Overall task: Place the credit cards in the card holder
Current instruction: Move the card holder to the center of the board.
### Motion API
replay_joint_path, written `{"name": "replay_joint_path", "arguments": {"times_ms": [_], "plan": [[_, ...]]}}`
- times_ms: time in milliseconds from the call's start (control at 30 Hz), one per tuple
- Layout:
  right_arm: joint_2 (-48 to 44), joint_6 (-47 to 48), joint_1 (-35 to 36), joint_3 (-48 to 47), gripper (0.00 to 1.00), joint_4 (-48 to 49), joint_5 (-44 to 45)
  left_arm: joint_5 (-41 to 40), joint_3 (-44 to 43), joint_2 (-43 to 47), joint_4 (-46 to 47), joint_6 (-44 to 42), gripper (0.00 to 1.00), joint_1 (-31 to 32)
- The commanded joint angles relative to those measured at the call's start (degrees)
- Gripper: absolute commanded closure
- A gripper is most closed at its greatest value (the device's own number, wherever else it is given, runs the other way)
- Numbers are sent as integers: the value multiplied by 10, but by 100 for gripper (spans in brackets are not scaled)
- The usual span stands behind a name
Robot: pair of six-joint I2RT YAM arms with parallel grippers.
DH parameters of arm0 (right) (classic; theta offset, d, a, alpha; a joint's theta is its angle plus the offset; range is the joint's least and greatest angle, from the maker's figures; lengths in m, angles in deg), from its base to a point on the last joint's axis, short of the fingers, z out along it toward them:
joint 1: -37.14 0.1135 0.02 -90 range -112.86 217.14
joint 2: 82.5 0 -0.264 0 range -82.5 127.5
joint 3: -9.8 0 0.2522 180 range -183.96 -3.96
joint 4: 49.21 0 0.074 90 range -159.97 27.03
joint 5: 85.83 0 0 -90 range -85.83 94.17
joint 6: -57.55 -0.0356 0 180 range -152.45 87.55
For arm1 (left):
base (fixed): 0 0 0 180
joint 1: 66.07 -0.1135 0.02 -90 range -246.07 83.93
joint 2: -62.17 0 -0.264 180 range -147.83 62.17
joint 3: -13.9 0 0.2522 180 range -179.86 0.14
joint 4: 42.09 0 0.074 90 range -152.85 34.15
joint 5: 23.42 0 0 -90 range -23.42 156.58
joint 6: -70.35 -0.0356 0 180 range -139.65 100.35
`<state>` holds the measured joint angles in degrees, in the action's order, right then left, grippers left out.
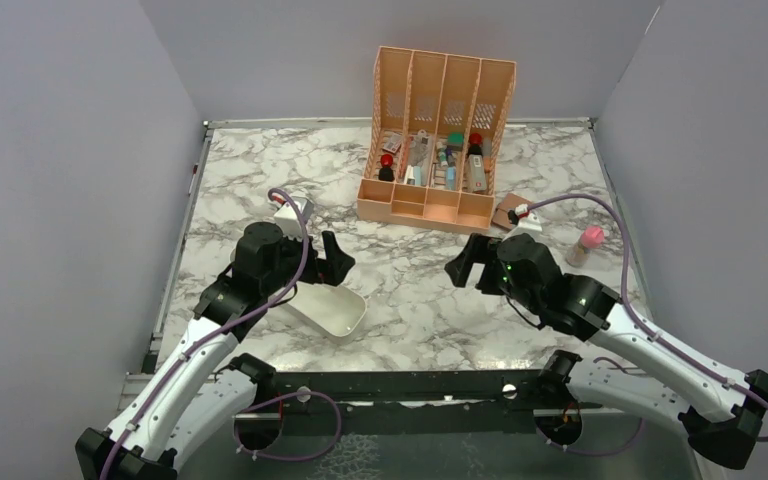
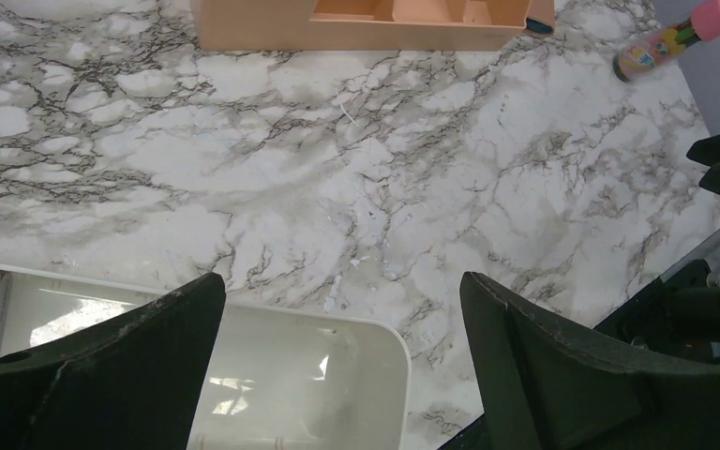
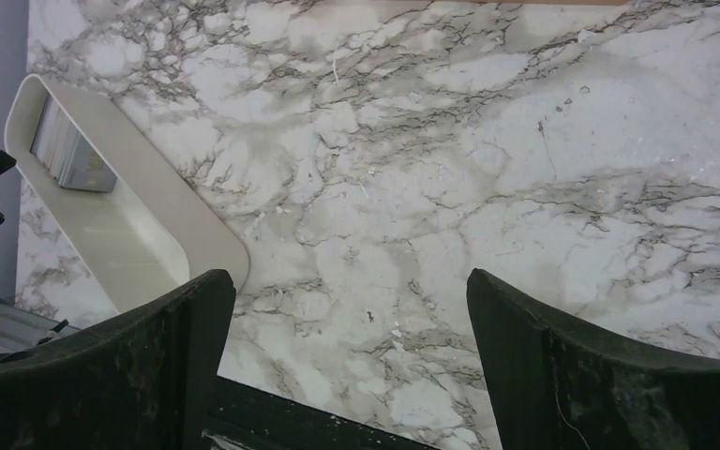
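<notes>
A stack of credit cards [image 3: 71,157] lies in the far end of a white oblong tray [image 3: 164,211]; in the top view my left arm hides that end. The brown card holder [image 1: 506,211] lies on the marble right of the peach organizer, partly behind my right wrist. My left gripper [image 1: 338,258] hangs open over the near end of the tray [image 2: 396,342], nothing between its fingers. My right gripper [image 1: 463,262] stands open above bare marble at mid-table, facing the left one. The gap of each gripper, left [image 2: 342,281] and right [image 3: 352,281], shows nothing in it.
A tall peach compartment organizer [image 1: 430,130] with small items stands at the back centre, its front wall [image 2: 356,33] in the left wrist view. A pink-capped bottle [image 1: 586,244] stands at the right near the wall. Grey walls enclose the marble table on three sides.
</notes>
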<state>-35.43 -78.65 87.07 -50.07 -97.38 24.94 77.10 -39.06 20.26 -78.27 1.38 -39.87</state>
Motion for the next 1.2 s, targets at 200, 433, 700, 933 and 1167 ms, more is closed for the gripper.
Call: {"name": "replay_joint_path", "arguments": {"times_ms": [200,433,700,933,1167], "plan": [[48,-7,5,-24,0,-10,118,32,6,9,6,8,1,-5],[137,-60,-10,-82,2,-52,267,31,7,12,6,9,1,-5],[234,1,-144,-134,31,5,232,34,9,14,6,10,1,-5],[309,64,-301,-114,48,132,95,35,10,17,6,9,1,-5],[442,55,-423,-121,47,226,-43,36,11,17,6,8,1,-5]]}}
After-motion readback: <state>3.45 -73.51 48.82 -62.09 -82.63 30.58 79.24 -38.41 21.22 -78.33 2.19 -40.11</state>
